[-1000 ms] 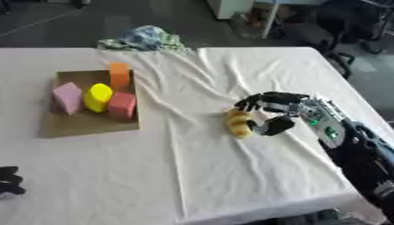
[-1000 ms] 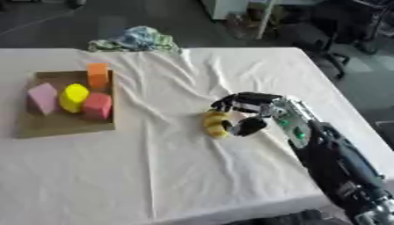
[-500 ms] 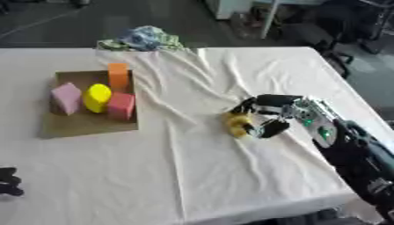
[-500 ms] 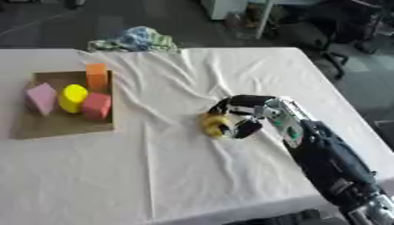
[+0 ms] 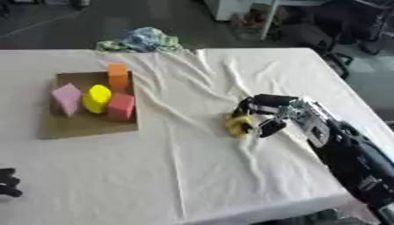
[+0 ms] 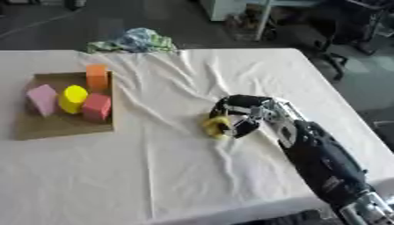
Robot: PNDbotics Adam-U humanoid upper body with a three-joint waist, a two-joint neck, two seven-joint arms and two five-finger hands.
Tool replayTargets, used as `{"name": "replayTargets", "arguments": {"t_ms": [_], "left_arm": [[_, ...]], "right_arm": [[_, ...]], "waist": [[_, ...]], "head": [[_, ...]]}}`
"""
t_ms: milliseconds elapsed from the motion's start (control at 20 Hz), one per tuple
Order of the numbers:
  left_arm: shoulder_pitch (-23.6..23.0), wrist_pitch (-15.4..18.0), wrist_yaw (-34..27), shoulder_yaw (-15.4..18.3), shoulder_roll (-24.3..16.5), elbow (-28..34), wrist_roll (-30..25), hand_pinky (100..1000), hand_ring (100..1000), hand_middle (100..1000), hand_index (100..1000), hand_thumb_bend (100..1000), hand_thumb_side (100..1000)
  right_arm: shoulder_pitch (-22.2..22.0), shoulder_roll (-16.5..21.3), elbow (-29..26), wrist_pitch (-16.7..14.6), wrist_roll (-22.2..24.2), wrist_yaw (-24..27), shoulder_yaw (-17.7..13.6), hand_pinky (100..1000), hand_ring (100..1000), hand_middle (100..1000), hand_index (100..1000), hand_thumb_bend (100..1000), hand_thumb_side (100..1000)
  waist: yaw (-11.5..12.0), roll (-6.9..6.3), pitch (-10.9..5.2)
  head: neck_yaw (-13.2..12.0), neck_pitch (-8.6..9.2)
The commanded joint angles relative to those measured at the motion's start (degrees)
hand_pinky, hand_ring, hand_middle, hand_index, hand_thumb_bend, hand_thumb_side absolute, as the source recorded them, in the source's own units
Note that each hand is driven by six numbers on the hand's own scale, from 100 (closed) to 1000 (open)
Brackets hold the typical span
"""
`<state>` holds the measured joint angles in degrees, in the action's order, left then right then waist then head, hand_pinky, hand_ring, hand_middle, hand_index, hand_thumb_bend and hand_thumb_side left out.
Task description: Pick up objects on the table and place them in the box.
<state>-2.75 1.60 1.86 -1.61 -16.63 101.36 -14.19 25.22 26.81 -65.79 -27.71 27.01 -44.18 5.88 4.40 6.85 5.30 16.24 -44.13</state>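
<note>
Four blocks (pink, yellow, red, orange) are seen grouped in the box (image 5: pixel 85 127) at 9 o'clock, presumably already sorted. The yellow object (image 5: pixel 237 124) lies on the white cloth (image 5: pixel 192 176) near centre. The right hand (image 5: pixel 265 115) is curled around it from 3 o'clock, fingers closed on it, judged a grasp before lifting. The left hand (image 5: pixel 8 182) is just visible at 8 o'clock; its fingers cannot be made out.

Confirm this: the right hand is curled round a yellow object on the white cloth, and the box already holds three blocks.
Not three: the left eye view shows four blocks in the box. The right hand is indeed curled round the yellow object on the white cloth.
</note>
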Motion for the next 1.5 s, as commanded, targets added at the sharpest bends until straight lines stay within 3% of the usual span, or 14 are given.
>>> {"name": "replayTargets", "arguments": {"t_ms": [50, 250, 500, 700, 900, 1000, 1100, 1200, 1350, 1400, 1500], "left_arm": [[0.3, 0.1, -0.3, 0.2, -0.3, 0.6, 0.0, 806, 548, 573, 739, 100, 1000], [0.3, 0.1, -0.3, 0.2, -0.2, 0.6, 0.0, 806, 548, 574, 740, 100, 1000], [0.4, 0.1, -0.4, -0.1, -0.1, 0.6, -0.2, 806, 547, 574, 740, 100, 1000], [0.9, 0.2, -0.6, -0.6, 0.1, 0.7, -0.7, 806, 545, 574, 740, 100, 1000], [1.6, 0.2, -0.8, -1.2, 0.0, 0.7, -1.2, 806, 545, 574, 740, 100, 1000], [2.0, 0.3, -0.8, -1.2, -0.2, 0.8, -1.3, 806, 544, 574, 740, 100, 1000], [2.3, 0.3, -0.9, -1.3, -0.3, 0.9, -1.5, 806, 544, 574, 740, 100, 1000], [2.7, 0.3, -0.9, -1.6, -0.4, 0.9, -1.7, 806, 544, 574, 740, 100, 1000], [3.1, 0.3, -1.0, -2.0, -0.3, 0.9, -2.1, 806, 543, 574, 740, 100, 1000], [3.2, 0.3, -1.0, -2.1, -0.3, 0.9, -2.2, 806, 543, 574, 740, 100, 1000], [3.1, 0.3, -1.1, -2.1, -0.3, 0.8, -2.3, 806, 543, 574, 740, 100, 1000]], "right_arm": [[1.2, 0.9, -3.0, 0.4, -2.5, 1.1, -2.3, 685, 544, 345, 550, 100, 100], [3.8, 0.8, -6.6, 0.9, -5.7, 2.8, -3.3, 685, 536, 333, 545, 100, 100], [9.9, -1.1, -7.1, 0.3, -9.6, 2.5, -1.1, 688, 537, 333, 547, 100, 100], [15.2, -5.2, -4.4, -1.1, -10.3, -0.5, 1.2, 691, 545, 342, 555, 100, 100], [20.3, -10.2, -0.7, -1.4, -9.8, -3.7, 1.4, 694, 549, 346, 559, 100, 100], [26.9, -14.8, 4.1, -0.1, -9.4, -7.7, 0.4, 695, 552, 352, 565, 100, 100], [30.4, -18.6, 8.5, 0.5, -10.6, -12.8, -0.9, 697, 558, 359, 570, 100, 100], [32.1, -21.7, 11.5, 0.9, -12.3, -18.1, -2.0, 705, 580, 415, 641, 100, 100], [33.1, -24.8, 14.2, 1.9, -15.1, -26.2, -3.1, 722, 638, 583, 849, 100, 100], [33.1, -25.7, 14.9, 2.3, -15.8, -28.5, -3.5, 723, 642, 592, 856, 100, 100], [32.9, -26.8, 16.3, 3.2, -17.1, -32.6, -4.0, 735, 696, 702, 914, 116, 126]], "waist": [[-0.1, -0.84, -1.17], [0.0, -0.83, -1.34], [0.6, -0.98, -1.51], [1.8, -1.62, -1.34], [3.5, -1.82, -0.8], [3.9, -1.71, -0.16], [4.4, -1.7, 0.21], [5.1, -1.71, 0.46], [5.9, -1.74, 0.64], [6.0, -1.77, 0.67], [6.1, -1.77, 0.67]], "head": [[-0.1, 0.01], [0.0, 0.01], [0.4, 0.01], [1.3, 0.01], [2.7, 0.01], [2.7, 0.01], [3.0, 0.01], [3.5, 0.01], [3.9, 0.01], [4.0, 0.01], [4.2, 0.01]]}}
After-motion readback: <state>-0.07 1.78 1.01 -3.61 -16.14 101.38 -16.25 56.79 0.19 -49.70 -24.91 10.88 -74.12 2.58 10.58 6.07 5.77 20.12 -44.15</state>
